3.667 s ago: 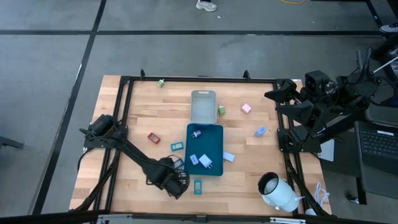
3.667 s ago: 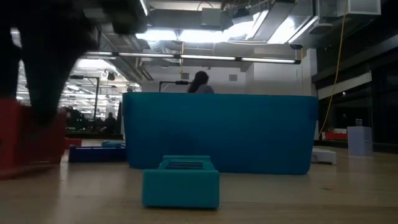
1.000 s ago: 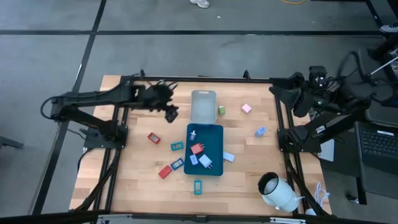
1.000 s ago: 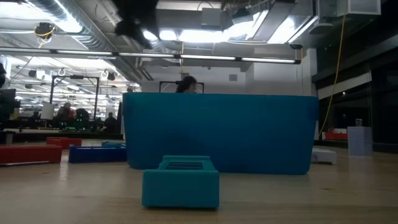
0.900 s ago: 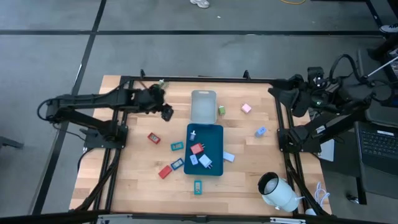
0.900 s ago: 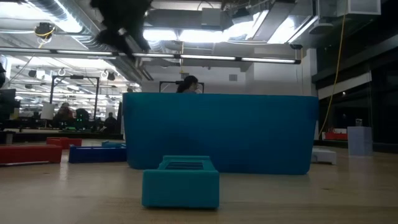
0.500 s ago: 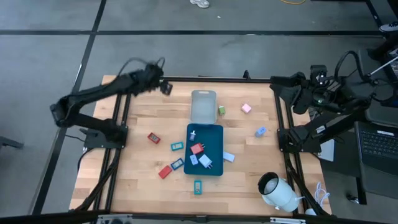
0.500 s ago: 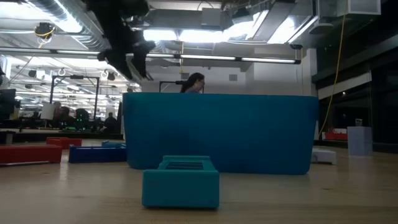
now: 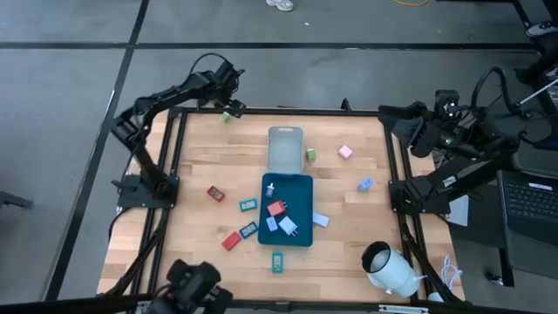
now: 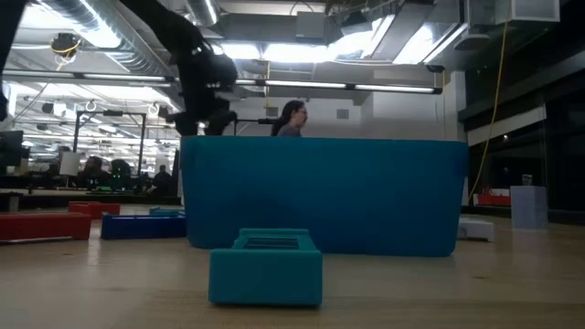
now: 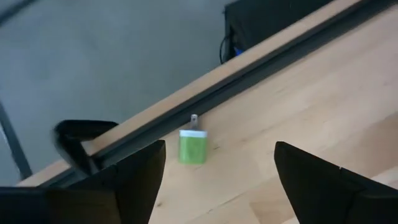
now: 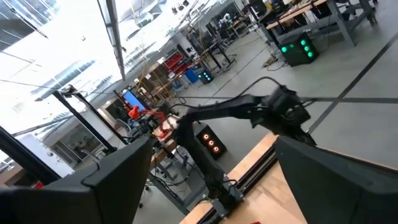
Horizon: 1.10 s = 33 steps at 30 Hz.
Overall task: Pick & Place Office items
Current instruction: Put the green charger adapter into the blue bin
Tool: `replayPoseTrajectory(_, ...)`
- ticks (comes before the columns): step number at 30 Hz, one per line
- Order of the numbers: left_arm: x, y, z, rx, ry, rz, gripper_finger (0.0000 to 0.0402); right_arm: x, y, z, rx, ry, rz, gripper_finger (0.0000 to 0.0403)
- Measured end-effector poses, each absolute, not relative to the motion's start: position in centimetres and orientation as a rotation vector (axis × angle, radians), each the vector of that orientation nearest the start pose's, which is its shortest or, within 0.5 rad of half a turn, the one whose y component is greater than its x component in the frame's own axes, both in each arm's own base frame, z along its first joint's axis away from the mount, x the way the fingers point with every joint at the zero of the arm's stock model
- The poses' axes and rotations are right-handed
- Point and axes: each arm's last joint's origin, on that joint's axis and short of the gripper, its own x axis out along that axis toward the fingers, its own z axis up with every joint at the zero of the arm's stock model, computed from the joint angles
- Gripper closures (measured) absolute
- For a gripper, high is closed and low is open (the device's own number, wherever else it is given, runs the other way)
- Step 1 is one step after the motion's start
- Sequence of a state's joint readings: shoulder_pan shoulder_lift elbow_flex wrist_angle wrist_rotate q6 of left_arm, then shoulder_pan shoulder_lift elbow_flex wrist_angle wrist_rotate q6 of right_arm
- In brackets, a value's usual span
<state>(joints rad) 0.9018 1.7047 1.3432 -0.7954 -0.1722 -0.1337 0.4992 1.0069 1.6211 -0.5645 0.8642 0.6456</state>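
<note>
Since a moment ago I've swung the left gripper (image 11: pixel 214 171) to the counter's (image 9: pixel 192 218) far corner, fingers wide and empty, hovering above the green item (image 11: pixel 193 147) ahead for a clean pinch; right gripper (image 9: pixel 410 131) waits open.

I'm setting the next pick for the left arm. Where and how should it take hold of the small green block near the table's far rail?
Grip the green block across its two long flat sides, coming straight down. It lies flat on the wood, just clear of the black rail, with a small prong at its rail end; avoid that end. The left hand is open, the block still well below its fingers.
</note>
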Motion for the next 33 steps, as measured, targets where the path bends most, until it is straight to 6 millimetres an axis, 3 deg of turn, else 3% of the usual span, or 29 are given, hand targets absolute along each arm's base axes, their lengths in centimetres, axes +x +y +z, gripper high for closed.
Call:
replayPoseTrajectory(11, 18.7, 30.5, 20.1, -0.764, 1.196, 0.991, 0.0075, 12.8, 4.5, 52.1, 0.675, -0.163, -0.346, 0.0055)
replayPoseTrajectory(29, 20.0, 31.5, 15.9, -0.782, 1.259, 0.941, 0.0075, 13.2, 4.7, 52.3, 0.679, -0.179, -0.344, 0.0055)
replayPoseTrajectory(33, 20.1, 31.6, 15.4, -0.795, 1.258, 0.939, 0.0093, 13.2, 4.7, 52.3, 0.679, -0.179, -0.344, 0.0055)
